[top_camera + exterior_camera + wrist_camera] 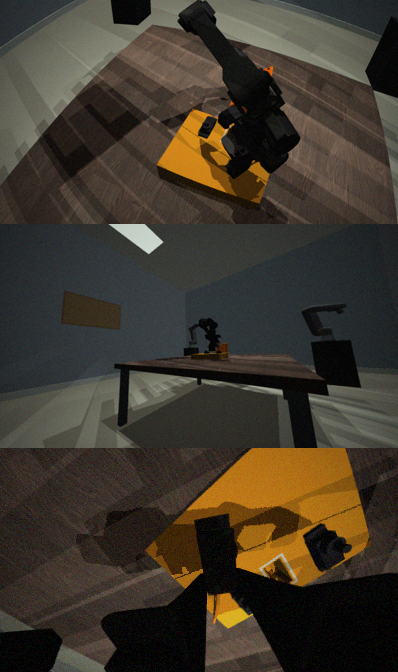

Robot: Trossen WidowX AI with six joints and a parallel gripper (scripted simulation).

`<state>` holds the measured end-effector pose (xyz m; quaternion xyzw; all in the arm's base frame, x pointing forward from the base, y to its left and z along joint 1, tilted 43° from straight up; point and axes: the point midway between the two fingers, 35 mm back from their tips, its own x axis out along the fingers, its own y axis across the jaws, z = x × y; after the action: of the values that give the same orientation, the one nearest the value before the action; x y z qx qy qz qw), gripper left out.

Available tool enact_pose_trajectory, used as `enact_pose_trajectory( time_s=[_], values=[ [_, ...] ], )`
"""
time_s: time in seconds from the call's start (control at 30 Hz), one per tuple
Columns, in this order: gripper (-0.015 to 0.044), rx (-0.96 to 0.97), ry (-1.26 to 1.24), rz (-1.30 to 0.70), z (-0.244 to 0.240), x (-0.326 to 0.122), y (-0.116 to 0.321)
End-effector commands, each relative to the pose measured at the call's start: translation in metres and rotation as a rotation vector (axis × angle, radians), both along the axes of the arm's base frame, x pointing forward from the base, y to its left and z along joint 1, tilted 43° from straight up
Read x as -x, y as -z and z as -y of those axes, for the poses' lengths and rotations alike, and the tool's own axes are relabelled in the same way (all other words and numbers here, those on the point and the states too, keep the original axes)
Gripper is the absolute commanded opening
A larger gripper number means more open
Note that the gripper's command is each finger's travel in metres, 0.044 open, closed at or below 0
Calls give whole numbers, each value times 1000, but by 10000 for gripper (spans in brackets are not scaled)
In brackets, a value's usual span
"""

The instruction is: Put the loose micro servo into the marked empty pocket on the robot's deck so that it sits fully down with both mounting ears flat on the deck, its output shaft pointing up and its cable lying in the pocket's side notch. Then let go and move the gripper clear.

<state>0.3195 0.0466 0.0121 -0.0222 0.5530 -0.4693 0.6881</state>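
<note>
The loose micro servo [216,550] is black and stands out between the fingertips in the wrist view, a thin orange cable [215,608] trailing below it. My gripper [219,574] [212,350] is shut on the servo. It appears a little above the yellow deck [178,155] [305,478] [198,357], near one corner; the exact gap is unclear. The marked pocket's white outline [225,134] [283,554] surrounds a dark opening, to the right of the held servo in the wrist view. The arm partly covers it in the top view. The held servo's shaft direction cannot be made out.
Another black servo [207,127] [325,547] sits on the deck beside the pocket. A further dark part [242,603] shows partly behind the right finger. An orange upright piece [268,70] [223,347] stands behind the arm. The deck rests on the wooden table [117,166] [250,365].
</note>
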Motion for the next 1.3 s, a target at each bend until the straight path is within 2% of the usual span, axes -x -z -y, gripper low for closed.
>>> enact_pose_trajectory(
  time_s=[0.0, 0.77, 1.27],
  values=[
    [0, -5, -3, 7, -4, 11, -1],
    [0, -2, -15, -5, 47, 26, -47],
    [0, -25, -357, -315, 47, 26, -47]
  ],
)
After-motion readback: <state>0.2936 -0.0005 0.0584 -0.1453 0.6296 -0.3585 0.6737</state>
